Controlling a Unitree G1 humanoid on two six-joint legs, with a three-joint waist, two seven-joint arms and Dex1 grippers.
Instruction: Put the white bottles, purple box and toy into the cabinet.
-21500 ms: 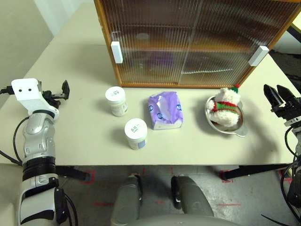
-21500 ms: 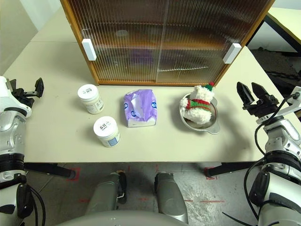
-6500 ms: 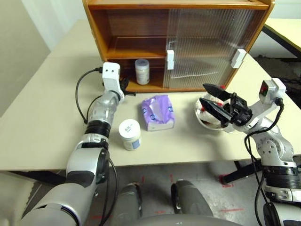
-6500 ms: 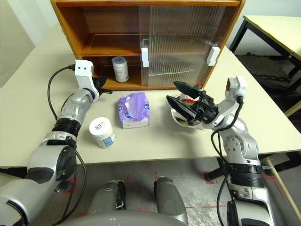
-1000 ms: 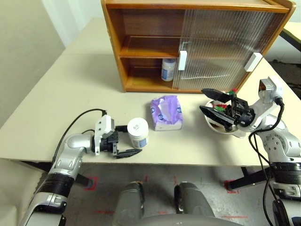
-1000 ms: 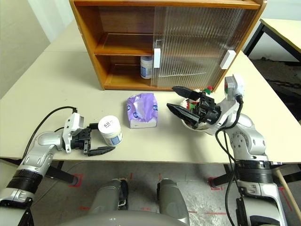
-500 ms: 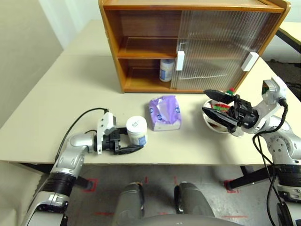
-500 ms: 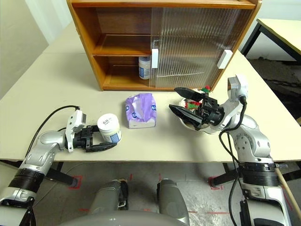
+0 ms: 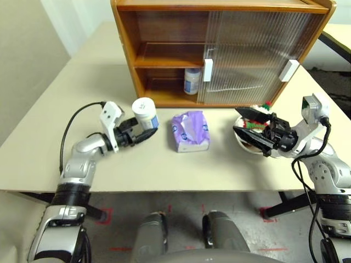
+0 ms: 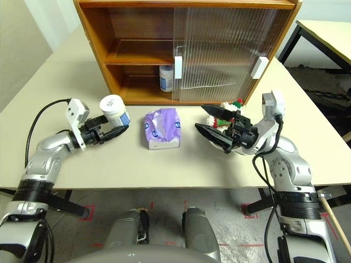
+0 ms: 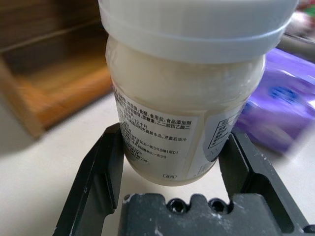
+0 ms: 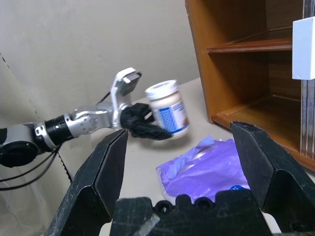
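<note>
My left gripper (image 9: 147, 127) is shut on a white bottle (image 9: 145, 113), held tilted above the table in front of the cabinet's (image 9: 125, 49) open left half. In the left wrist view the bottle (image 11: 192, 98) fills the space between the fingers (image 11: 98, 182). A second white bottle (image 9: 192, 80) stands on the cabinet's bottom shelf beside the slid-over door. The purple box (image 9: 191, 131) lies on the table ahead of the cabinet. My right gripper (image 9: 251, 123) hangs open and empty in front of the toy (image 9: 263, 109), which it partly hides.
The toy sits in a shallow metal bowl (image 9: 248, 147) on the table's right side. Both ribbed doors (image 9: 247, 49) cover the cabinet's right half. The upper shelf (image 9: 164, 57) on the open side is bare. Another table (image 10: 329, 27) stands at the back right.
The left gripper, open beside the bottle a second ago, closed on it, lifted it off the table and carried it toward the cabinet. The right arm kept still.
</note>
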